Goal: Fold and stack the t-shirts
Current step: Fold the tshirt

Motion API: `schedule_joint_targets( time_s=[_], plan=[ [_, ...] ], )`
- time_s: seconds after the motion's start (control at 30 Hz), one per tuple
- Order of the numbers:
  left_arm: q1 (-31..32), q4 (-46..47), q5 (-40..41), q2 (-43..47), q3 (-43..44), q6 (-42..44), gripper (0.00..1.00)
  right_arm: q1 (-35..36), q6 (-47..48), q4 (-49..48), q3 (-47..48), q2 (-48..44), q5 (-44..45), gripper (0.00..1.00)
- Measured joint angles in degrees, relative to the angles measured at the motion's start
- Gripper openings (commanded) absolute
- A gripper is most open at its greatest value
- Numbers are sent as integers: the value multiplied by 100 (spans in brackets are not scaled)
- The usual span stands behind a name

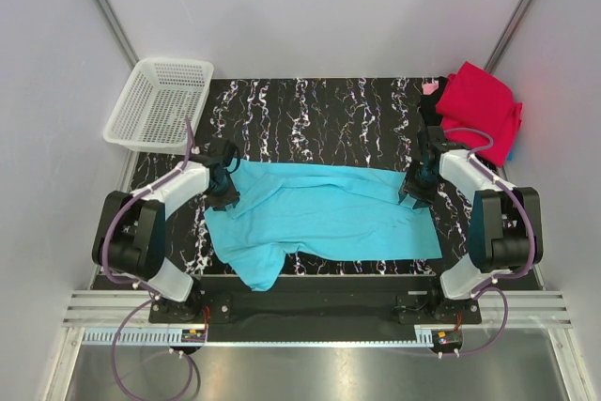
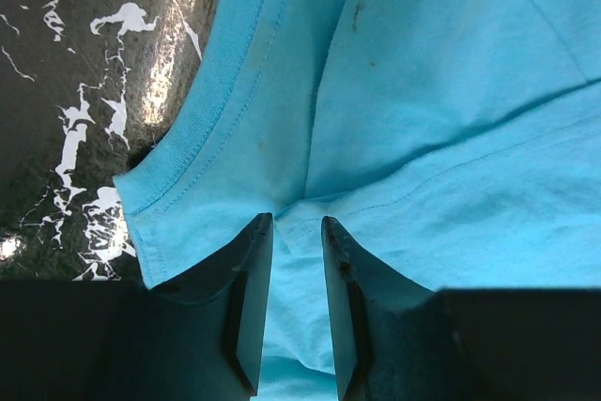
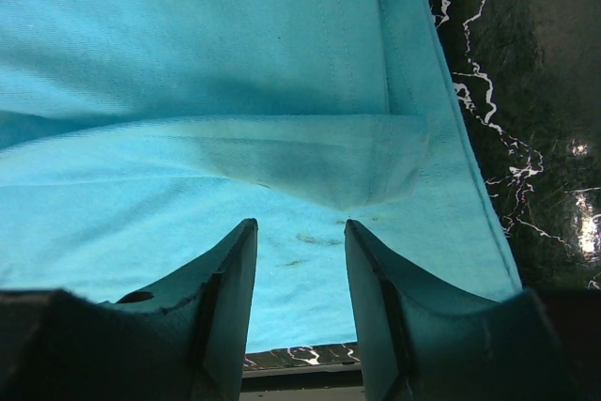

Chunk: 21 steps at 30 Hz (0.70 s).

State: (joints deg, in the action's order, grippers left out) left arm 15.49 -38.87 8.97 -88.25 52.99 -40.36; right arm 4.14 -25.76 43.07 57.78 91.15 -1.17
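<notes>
Turquoise tee [image 1: 329,218] lies spread mid-table [image 1: 310,110] betw. both arms, prob. for folding. Left gripper [image 2: 296,221] sits at the collar, jaws narrowly apart; can't tell if it's pinching. Right gripper [image 3: 299,224] is at the opp. edge, jaws apart, holding nothing.

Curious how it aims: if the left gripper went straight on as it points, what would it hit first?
The turquoise-blue cloth t-shirt: creased fabric near its collar seems to lie right at the left gripper's tips.

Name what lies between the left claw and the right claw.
Only the turquoise t-shirt, stretched from left claw to right claw, per the top view.
</notes>
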Motion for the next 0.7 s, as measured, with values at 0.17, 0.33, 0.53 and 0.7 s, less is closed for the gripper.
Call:
schedule_joint_targets(
  time_s=[0.17,0.33,0.53,0.7],
  plan=[
    [0,7,-20,-90,-39,-4,32,0,2,2,0,0,2,49],
    [0,44,-22,-96,-66,-11,29,0,2,2,0,0,2,49],
    [0,116,-48,-195,-72,-17,29,0,2,2,0,0,11,49],
    [0,129,-59,-197,-107,-20,30,0,2,2,0,0,11,49]
  ],
)
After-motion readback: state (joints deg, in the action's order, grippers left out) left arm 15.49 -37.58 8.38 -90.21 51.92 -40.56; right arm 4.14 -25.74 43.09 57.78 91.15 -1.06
